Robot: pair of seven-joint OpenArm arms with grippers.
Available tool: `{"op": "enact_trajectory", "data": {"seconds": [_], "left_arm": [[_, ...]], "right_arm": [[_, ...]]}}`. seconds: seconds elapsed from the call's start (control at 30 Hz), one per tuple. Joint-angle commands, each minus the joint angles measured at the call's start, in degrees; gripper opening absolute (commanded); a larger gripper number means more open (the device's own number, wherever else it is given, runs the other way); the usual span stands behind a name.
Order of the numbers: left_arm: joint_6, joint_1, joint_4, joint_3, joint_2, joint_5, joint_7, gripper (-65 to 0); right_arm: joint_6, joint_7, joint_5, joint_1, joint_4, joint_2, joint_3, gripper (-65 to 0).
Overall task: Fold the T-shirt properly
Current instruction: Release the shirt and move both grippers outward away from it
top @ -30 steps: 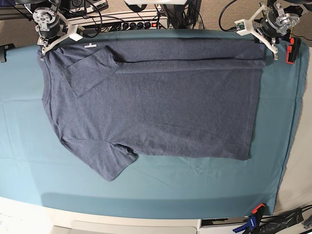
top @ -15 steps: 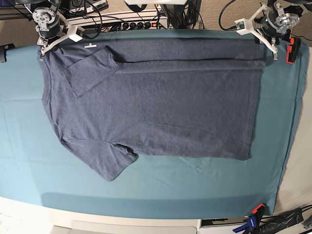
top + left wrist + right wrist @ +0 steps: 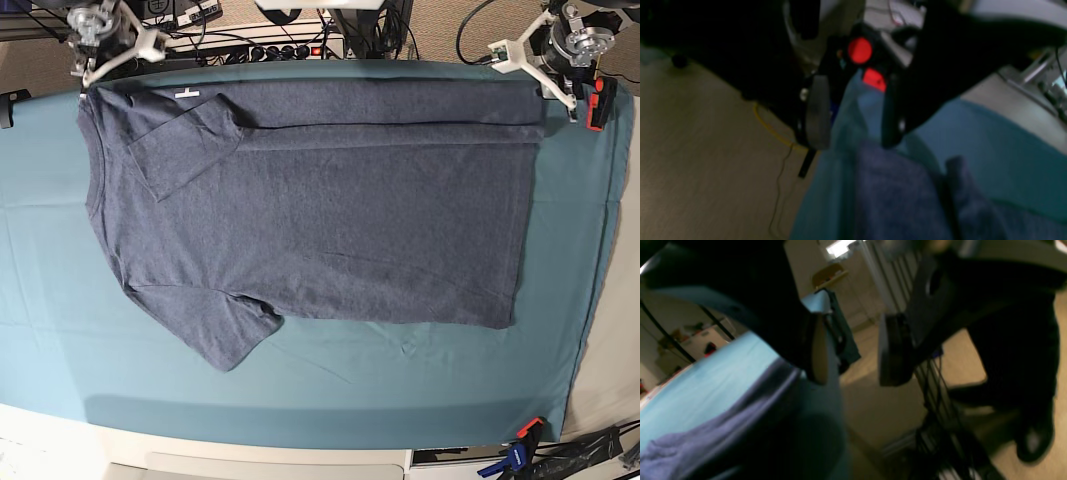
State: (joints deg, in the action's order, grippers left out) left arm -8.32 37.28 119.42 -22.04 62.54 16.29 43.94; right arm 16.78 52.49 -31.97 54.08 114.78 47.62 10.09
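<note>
The T-shirt lies flat across the teal table cloth, plain side up, its far long edge turned in as a narrow band with one sleeve tucked over the body. This looks like the pause after a first lengthwise fold. The left gripper stands with its jaws apart and empty just off the T-shirt's far hem corner; the right gripper is likewise parted and empty just off the far collar corner. Next, I judge, both must reach the T-shirt's near edge, where the free sleeve sticks out. Both wrist views are dark and blurred; whether any lettering lies underneath cannot be told
</note>
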Motion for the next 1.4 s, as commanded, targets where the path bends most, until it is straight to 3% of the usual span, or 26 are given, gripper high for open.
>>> {"op": "enact_trajectory", "data": {"seconds": [0.0,0.2,0.3,0.43,0.53,0.63,0.73,0.97,1.07,1.37], "left_arm": [[0.87,0.20,2.25,0.44,1.16,0.63,0.31,-38.1],[0.87,0.15,12.55,0.48,1.57,1.20,2.84,-38.2],[2.54,-0.20,15.58,0.52,2.34,4.11,2.60,-38.2],[3.02,-2.40,15.58,3.52,2.56,5.01,1.99,-38.2],[4.37,-4.98,15.58,8.85,2.54,2.12,-0.48,-38.2],[4.68,-8.74,15.58,15.13,2.51,-3.32,-3.61,-38.2],[3.72,-12.96,15.58,19.41,2.14,-10.10,-5.27,-38.2],[-0.63,-16.17,14.91,20.57,1.84,-24.00,-8.96,-38.2],[-2.95,-16.17,10.71,20.57,0.85,-29.57,-10.01,-38.2],[-9.35,-19.17,-2.73,20.57,-4.83,-43.67,-12.31,-38.2]], "right_arm": [[-1.29,0.57,-2.19,1.38,2.03,0.81,-0.50,-39.0],[-7.80,2.05,-10.16,6.78,11.93,0.81,-0.52,-39.0],[-10.32,2.64,-12.50,7.17,17.73,0.79,-2.12,-39.0],[-13.35,2.01,-13.09,6.84,20.22,0.76,-10.38,-39.0],[-18.60,-0.98,-13.38,4.15,20.22,-0.31,-20.00,-39.0],[-21.11,-4.11,-5.77,-2.14,20.22,-3.52,-29.00,-39.0],[-21.14,-6.54,1.53,-9.25,20.22,-8.07,-34.67,-39.0],[-19.96,-11.26,15.80,-19.80,20.22,-16.98,-34.58,-39.0],[-19.96,-13.16,20.96,-22.82,18.67,-17.92,-31.98,-39.0],[-18.78,-17.20,35.80,-36.06,-4.68,-17.92,-25.07,-39.0]]}}
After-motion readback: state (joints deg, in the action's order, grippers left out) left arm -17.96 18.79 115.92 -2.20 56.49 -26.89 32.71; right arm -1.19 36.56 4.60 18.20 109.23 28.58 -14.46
